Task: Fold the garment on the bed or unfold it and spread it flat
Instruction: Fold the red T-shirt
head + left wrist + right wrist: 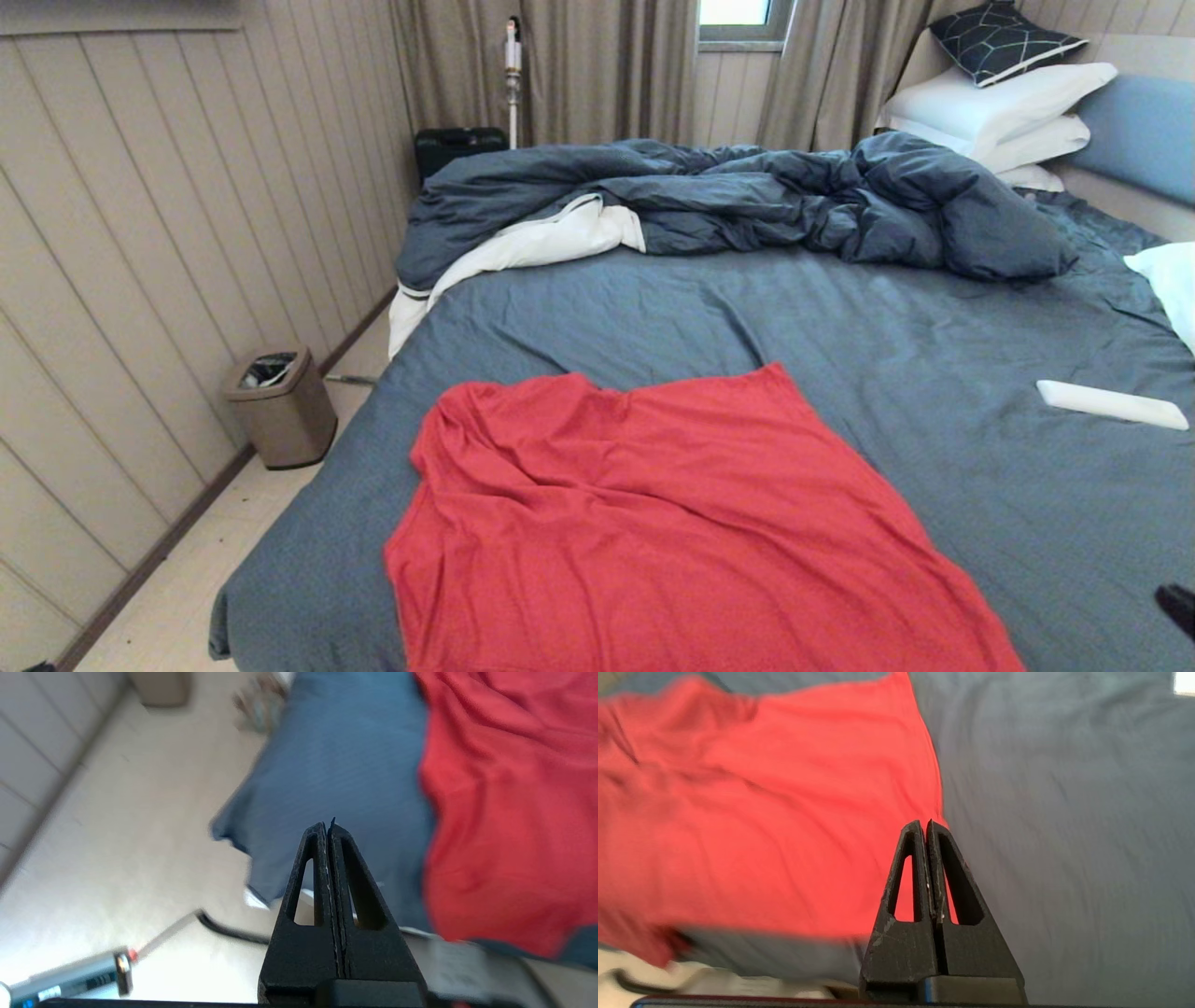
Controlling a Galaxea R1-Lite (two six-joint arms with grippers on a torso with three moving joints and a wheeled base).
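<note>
The garment (653, 523), a bright red T-shirt, lies spread with soft wrinkles on the near part of the bed (934, 327), plain side up. In the left wrist view my left gripper (328, 826) is shut and empty, hanging above the blue-grey sheet (345, 765) at the bed's near left corner, beside the garment (504, 812). In the right wrist view my right gripper (923, 825) is also shut and empty, over the right edge of the garment (761, 812) where it meets the sheet (1064, 835). A dark tip of the right arm (1178, 607) shows at the head view's lower right edge.
A rumpled dark blue duvet (747, 196) lies across the far half of the bed, with stacked white pillows (999, 112) at the far right. A flat white object (1111, 404) rests on the sheet to the right. A tan bin (280, 406) stands by the panelled wall.
</note>
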